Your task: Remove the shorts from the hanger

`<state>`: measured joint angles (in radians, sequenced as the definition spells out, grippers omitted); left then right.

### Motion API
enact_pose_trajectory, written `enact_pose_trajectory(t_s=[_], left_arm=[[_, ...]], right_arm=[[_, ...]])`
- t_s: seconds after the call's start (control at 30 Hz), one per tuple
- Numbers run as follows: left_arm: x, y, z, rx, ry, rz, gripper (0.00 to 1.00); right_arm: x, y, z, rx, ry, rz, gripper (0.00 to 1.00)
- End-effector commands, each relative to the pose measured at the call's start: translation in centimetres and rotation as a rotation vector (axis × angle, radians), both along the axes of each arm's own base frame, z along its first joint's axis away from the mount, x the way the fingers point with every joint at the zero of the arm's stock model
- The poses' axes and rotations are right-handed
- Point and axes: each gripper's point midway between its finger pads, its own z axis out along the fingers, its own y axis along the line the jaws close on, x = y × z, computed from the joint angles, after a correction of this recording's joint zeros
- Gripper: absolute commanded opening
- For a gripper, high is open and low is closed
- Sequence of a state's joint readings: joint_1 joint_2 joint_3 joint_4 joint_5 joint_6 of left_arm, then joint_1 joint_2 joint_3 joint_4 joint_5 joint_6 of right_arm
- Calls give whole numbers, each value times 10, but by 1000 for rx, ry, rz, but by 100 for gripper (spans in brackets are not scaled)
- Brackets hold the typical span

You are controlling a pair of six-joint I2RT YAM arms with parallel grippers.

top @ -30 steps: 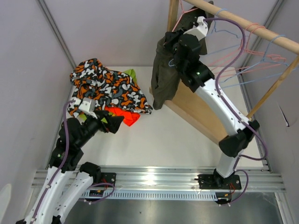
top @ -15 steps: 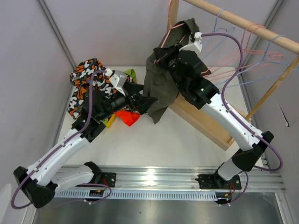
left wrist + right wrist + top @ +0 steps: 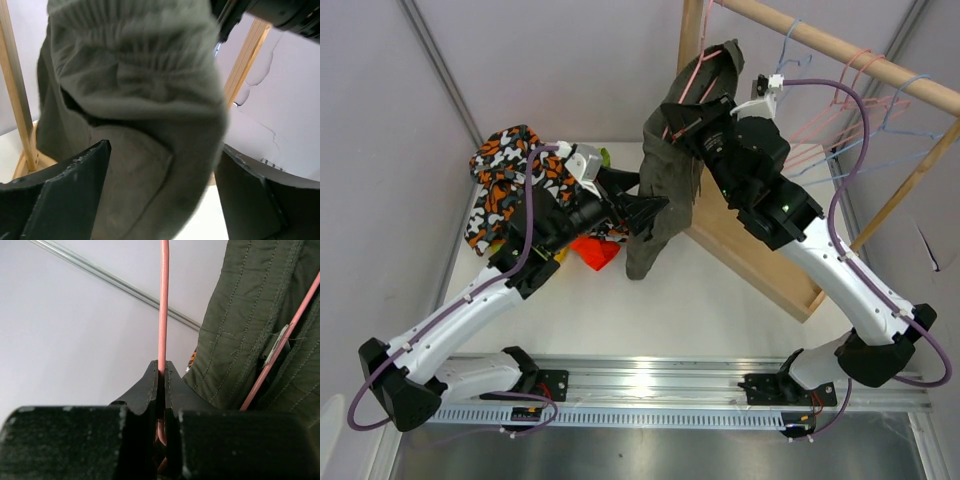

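The dark olive shorts (image 3: pixel 670 170) hang on a pink wire hanger (image 3: pixel 692 72) held off the rail. My right gripper (image 3: pixel 705 120) is shut on the hanger's wire (image 3: pixel 163 315), with the olive cloth (image 3: pixel 260 325) beside it. My left gripper (image 3: pixel 645 212) is open, its jaws on either side of the shorts' lower part (image 3: pixel 145 150), not closed on it. The camouflage shorts (image 3: pixel 515 165), the orange shorts (image 3: pixel 595 250) and a bit of lime green (image 3: pixel 600 156) lie heaped on the table at left. The navy shorts are hidden.
A wooden rack with a rail (image 3: pixel 840 50) and a base board (image 3: pixel 750 250) stands at back right. Several empty pink and blue wire hangers (image 3: pixel 860 110) hang on the rail. Grey walls close in on left and right.
My left arm swung from the pile at left to the olive shorts, jaws open around the cloth. My right gripper pulled the hanger and shorts toward me off the rail.
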<state>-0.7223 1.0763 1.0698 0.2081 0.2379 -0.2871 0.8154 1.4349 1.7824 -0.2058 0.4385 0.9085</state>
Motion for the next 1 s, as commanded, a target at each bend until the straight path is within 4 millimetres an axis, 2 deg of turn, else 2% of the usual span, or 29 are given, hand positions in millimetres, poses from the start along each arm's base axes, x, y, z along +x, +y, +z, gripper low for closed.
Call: enact_pose_trajectory(t_s=[0.0,0.03,0.1,0.13,0.17,0.2,0.23,0.3,0.4,0.43,0.47,0.53,0.57,0.6,0.63,0.67,0.7,0.73,0.83,0.97], left_arm=[[0,0,9,-34,-53,26,83],[2,0,9,-40,-53,38,80],[3,0,10,-46,-58,46,63],[5,-1,11,-48,-66,48,46],[6,-2,13,-48,-74,47,38],[6,-3,15,-46,-81,47,26],[11,-3,16,-47,-76,66,1],[15,-1,16,-50,-63,86,0],[8,7,20,-49,-53,115,0],[1,7,16,-42,-45,109,0],[-9,21,24,-57,-49,141,0],[-27,28,13,-53,-25,147,0],[-43,42,17,-82,-30,148,0],[-51,49,13,-90,-9,162,0],[-66,47,4,-91,3,129,0],[-73,49,-8,-85,19,125,0],[-83,64,-5,-117,28,138,0],[-93,62,-11,-114,45,112,0],[-100,61,-46,-44,106,117,0],[-93,51,-69,11,125,148,0]], right_arm=[[-24,-17,55,161,-97,31,0],[-27,-18,55,166,-94,37,0],[-31,-19,57,190,-89,53,0],[-34,-21,56,195,-84,59,0],[-36,-21,56,200,-80,67,0],[-37,-22,55,210,-73,73,0],[-41,-24,57,220,-73,81,0],[-42,-23,49,223,-55,91,0],[-40,-26,39,210,-39,71,0],[-37,-30,37,199,-40,54,0],[-34,-33,37,191,-42,40,0],[-23,-46,37,172,-42,-5,0],[-19,-49,38,170,-43,-10,0],[-10,-58,39,167,-42,-38,0],[-7,-61,40,166,-43,-46,0],[-5,-63,41,166,-43,-48,0],[-2,-64,41,164,-45,-54,0],[-1,-68,45,168,-52,-65,0],[0,-74,49,174,-60,-83,0],[-2,-72,48,201,-50,-65,0]])
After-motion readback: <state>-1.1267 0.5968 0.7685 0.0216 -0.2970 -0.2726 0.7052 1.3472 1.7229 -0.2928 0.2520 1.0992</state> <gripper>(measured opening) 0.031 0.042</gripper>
